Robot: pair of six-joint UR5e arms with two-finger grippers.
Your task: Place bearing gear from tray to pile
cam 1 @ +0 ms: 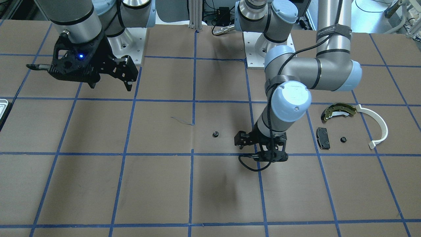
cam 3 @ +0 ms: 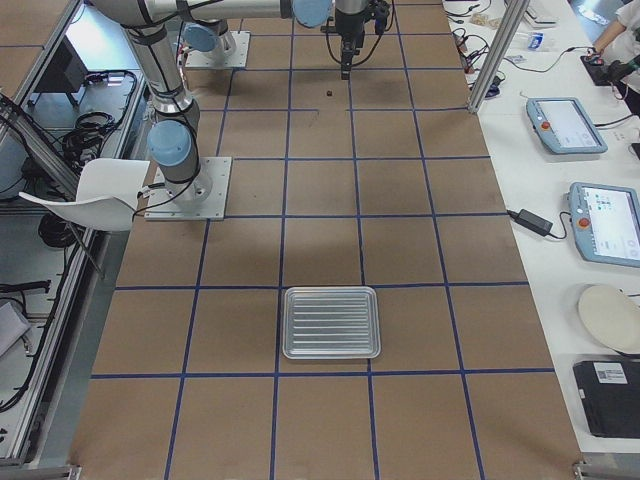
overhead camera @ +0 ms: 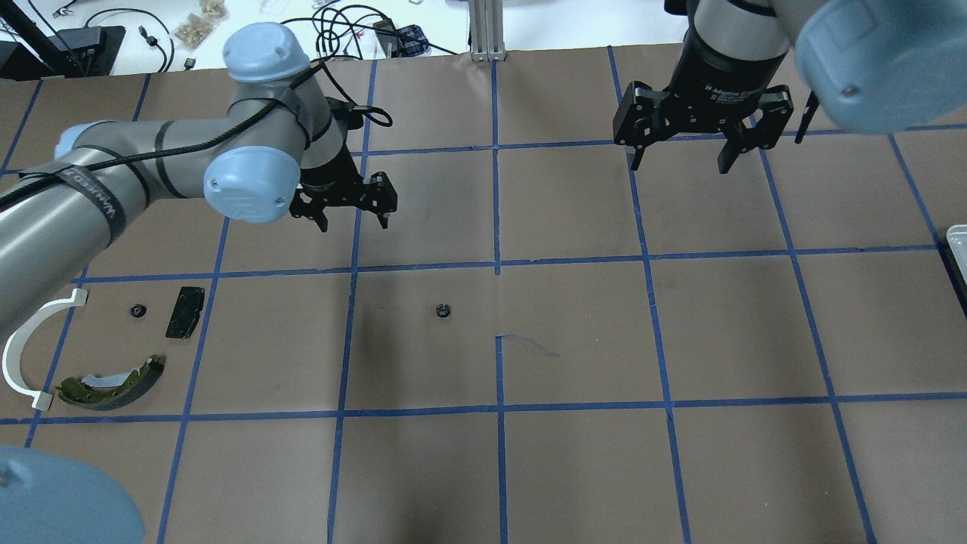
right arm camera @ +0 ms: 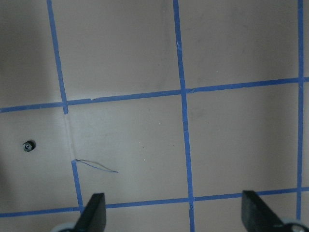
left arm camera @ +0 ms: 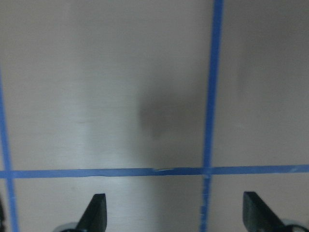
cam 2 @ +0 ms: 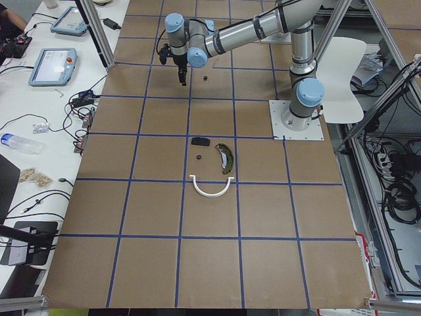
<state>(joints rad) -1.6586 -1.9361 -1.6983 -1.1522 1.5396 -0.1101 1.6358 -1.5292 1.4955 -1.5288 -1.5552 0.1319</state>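
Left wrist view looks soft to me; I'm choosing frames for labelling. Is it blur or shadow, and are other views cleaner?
Left wrist view: soft, tape edges fuzzy, plus a dim shadow blot on the table ahead of the left gripper. Right wrist view: sharper, the bearing gear resolves. Overhead view: crisp, only faint shadows.

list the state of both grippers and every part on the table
left gripper, open, empty, above the table
right gripper, open, empty, raised
middle bearing gear, lying alone, ungripped
second bearing gear, lying beside the brake pad
brake pad, lying flat
brake shoe, lying near the pad
white curved part, lying flat
tray, empty
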